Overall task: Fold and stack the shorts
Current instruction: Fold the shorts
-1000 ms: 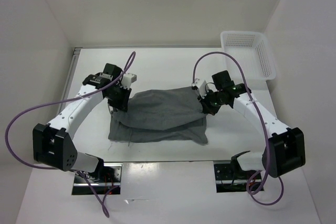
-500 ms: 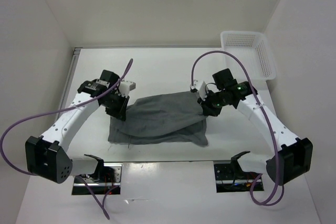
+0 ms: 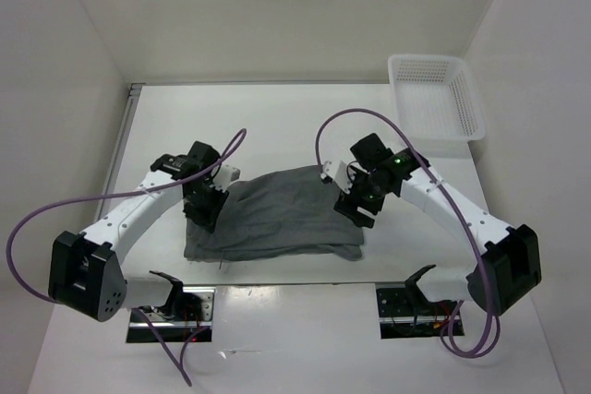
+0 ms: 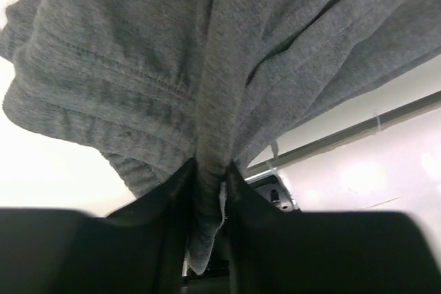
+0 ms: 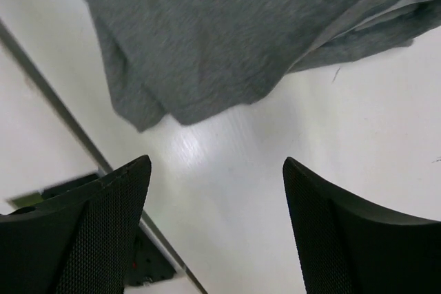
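Observation:
The grey shorts (image 3: 277, 214) lie folded over on the white table between the two arms. My left gripper (image 3: 203, 212) sits at their left edge, shut on a fold of the grey fabric (image 4: 210, 191) that is pinched between its dark fingers. My right gripper (image 3: 358, 207) hovers at the right end of the shorts, open, with only bare table between its fingers (image 5: 110, 225). The right edge of the shorts (image 5: 227, 39) lies flat just beyond the fingertips in the right wrist view.
A white mesh basket (image 3: 437, 96) stands at the back right corner. White walls close in the table on three sides. Two metal base plates (image 3: 171, 313) sit at the near edge, in front of the shorts.
Both grippers carried the raised upper layer forward and down, so it now lies flat over the lower layer. The right gripper has opened and let the fabric go. The left keeps its hold.

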You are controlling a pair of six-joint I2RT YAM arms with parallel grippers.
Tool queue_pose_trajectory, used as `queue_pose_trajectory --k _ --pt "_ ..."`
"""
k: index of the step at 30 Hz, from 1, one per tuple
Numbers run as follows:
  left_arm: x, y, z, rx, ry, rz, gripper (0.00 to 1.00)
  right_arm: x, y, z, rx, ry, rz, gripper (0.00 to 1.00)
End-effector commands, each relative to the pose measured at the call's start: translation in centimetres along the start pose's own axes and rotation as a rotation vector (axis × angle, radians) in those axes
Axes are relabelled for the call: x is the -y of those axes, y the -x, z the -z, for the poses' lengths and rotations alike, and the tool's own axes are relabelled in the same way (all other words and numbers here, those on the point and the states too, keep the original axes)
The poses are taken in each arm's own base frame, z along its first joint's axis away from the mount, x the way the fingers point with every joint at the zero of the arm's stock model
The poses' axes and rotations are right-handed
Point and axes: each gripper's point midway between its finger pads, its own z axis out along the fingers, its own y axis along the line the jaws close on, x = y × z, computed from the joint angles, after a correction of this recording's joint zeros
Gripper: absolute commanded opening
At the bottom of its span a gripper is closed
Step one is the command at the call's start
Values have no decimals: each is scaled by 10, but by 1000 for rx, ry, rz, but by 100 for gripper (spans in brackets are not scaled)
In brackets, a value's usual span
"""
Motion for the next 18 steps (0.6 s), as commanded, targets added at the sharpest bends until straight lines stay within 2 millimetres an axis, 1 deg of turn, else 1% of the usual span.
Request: queue_pose_trajectory --k 1,2,3,4,5,6,7,8,9,10,11,12,13,14,15,16,17,18 --pt "-6 -3 -2 -16 40 -8 35 30 45 -2 152 -107 -118 82" --pt "-9 -1 2 -13 56 -8 41 44 58 -4 209 -146 -155 82" --pt "-9 -1 4 -13 56 -8 43 52 58 -8 223 -172 -253 82" --pt "-10 -1 9 -4 66 -9 45 59 58 -11 236 -190 -303 84" --pt "-9 -4 15 -19 65 -8 48 72 68 -14 283 -213 -355 85" --pt "-4 -8 20 -25 41 -7 57 80 64 -17 287 -231 -423 88" --pt "0 -17 25 -45 25 -5 61 81 67 -19 308 -220 -503 88" --pt "5 -36 32 -124 2 5 64 82 72 -21 326 -210 -539 88" --pt "9 -44 36 -147 -13 8 68 86 77 -25 344 -211 -572 89" --pt "7 -39 40 -127 0 5 74 86 80 -28 355 -202 -633 89" --pt "5 -39 43 -127 11 4 74 90 79 -30 357 -202 -674 89" --pt "2 -37 45 -120 31 2 74 93 77 -37 344 -206 -709 89" --pt "-3 -26 49 -90 47 9 74 101 73 -40 345 -218 -782 89" --pt "-9 -6 48 -18 64 19 79 104 69 -43 337 -218 -820 89" --pt "-20 7 46 10 75 64 81 107 62 -51 313 -212 -859 89" --pt "-27 29 45 78 73 81 83 112 56 -53 306 -214 -925 89" --pt "-34 44 44 117 71 104 85 115 55 -56 307 -216 -949 89" --pt "-50 59 43 142 67 161 86 114 52 -63 287 -207 -965 89"
